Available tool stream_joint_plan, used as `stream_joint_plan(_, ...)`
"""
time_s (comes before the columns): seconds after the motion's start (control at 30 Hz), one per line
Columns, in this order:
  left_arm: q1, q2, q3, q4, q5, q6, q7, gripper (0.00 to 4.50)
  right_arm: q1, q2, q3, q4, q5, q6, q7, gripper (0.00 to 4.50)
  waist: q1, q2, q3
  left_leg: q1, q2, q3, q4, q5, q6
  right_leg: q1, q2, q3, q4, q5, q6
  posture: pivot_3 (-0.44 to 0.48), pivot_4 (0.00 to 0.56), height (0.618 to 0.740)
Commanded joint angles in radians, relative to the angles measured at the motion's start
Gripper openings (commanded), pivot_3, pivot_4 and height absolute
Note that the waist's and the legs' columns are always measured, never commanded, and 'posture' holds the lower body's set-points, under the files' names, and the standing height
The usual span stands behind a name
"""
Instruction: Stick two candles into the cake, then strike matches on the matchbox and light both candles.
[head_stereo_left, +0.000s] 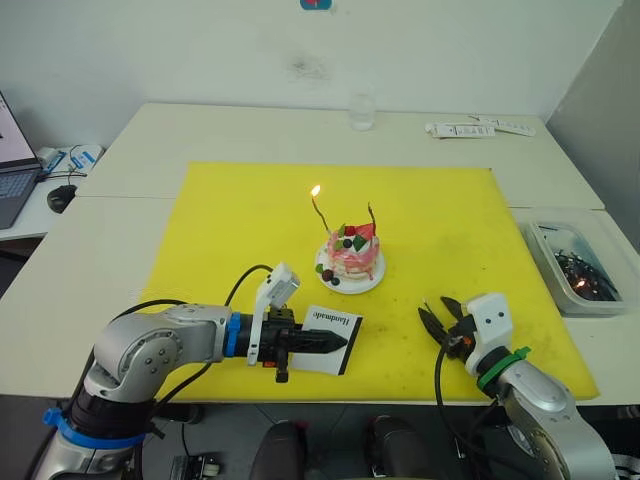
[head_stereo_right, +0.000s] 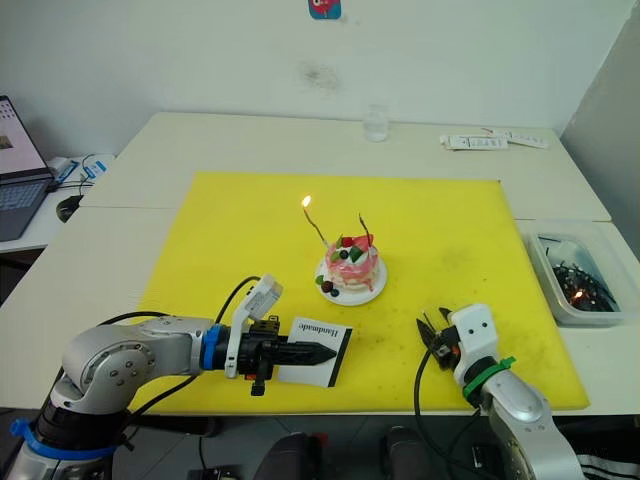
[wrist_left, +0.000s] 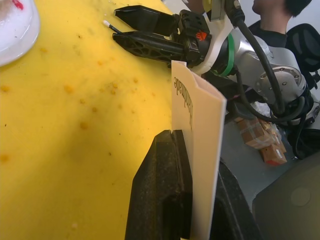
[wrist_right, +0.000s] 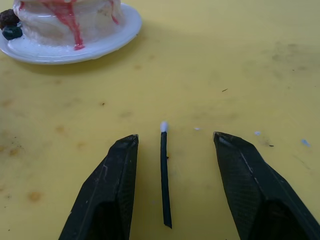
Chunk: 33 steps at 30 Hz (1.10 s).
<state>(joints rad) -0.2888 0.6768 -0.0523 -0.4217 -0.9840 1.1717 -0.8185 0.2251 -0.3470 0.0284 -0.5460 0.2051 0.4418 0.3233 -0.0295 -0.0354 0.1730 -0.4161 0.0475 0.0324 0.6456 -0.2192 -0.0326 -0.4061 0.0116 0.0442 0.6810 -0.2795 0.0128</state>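
Note:
The pink-and-white cake (head_stereo_left: 350, 262) sits on its white plate mid-mat with both candles standing in it. The left candle (head_stereo_left: 320, 212) burns with a small flame; the right candle (head_stereo_left: 372, 215) shows no flame. My left gripper (head_stereo_left: 335, 343) is shut on the white matchbox (head_stereo_left: 330, 332), holding it on edge just above the mat, in front of the cake. My right gripper (wrist_right: 172, 137) is open and low over the mat, to the right of the matchbox. One dark match (wrist_right: 164, 175) with a pale tip lies on the mat between its fingers, untouched.
A yellow mat (head_stereo_left: 250, 220) covers the table's middle. A clear bin (head_stereo_left: 580, 265) of dark bits stands at the right edge. A glass (head_stereo_left: 362, 112) and white packets (head_stereo_left: 480, 128) lie at the back, with a laptop (head_stereo_left: 15, 170) far left. A person (wrist_left: 280, 15) sits on my side of the table.

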Motion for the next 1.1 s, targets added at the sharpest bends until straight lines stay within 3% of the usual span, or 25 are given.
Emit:
stream_joint_plan(0.03, -0.015, 0.011, 0.016, -0.011, -0.019, 0.000, -0.015, 0.00, -0.005, 0.009, 0.006, 0.015, -0.026, -0.054, -0.004, 2.45, 0.000, 0.000, 0.000, 0.000, 0.000, 0.000, 0.000, 0.000, 0.000, 0.000, 0.000, 0.000, 0.000, 0.000, 0.000, 0.000, 0.150, 0.740)
stream_joint_plan(0.67, -0.013, 0.016, 0.017, -0.019, -0.022, 0.002, -0.014, 0.00, 0.071, 0.018, 0.028, 0.079, -0.055, -0.172, 0.024, 2.45, 0.000, -0.001, 0.000, 0.000, 0.000, 0.000, 0.000, 0.000, 0.000, 0.000, 0.000, -0.001, 0.000, 0.000, -0.001, 0.000, 0.150, 0.740)
stream_joint_plan(0.77, -0.014, 0.014, 0.014, -0.016, -0.020, 0.000, -0.014, 0.00, 0.071, 0.023, 0.028, 0.082, -0.053, -0.175, 0.023, 1.85, 0.001, -0.001, -0.001, 0.000, 0.000, 0.000, 0.000, 0.000, 0.000, 0.000, 0.000, -0.001, 0.000, 0.000, -0.001, 0.000, 0.150, 0.740)
stream_joint_plan(0.93, -0.014, 0.013, 0.011, -0.012, -0.015, -0.003, -0.016, 0.00, 0.062, 0.033, 0.034, 0.089, -0.054, -0.168, 0.025, 0.03, 0.001, -0.001, -0.001, 0.000, 0.000, 0.000, 0.000, 0.000, 0.000, 0.001, 0.000, 0.000, 0.000, 0.000, -0.001, 0.000, 0.150, 0.740)
stream_joint_plan(1.1, -0.009, 0.015, 0.007, -0.006, -0.006, -0.010, -0.021, 0.00, 0.048, 0.041, 0.039, 0.095, -0.061, -0.158, 0.024, 0.03, 0.000, -0.003, -0.002, 0.001, 0.000, 0.000, 0.000, 0.000, 0.000, 0.001, 0.000, 0.000, 0.000, 0.000, -0.001, 0.000, 0.150, 0.740)
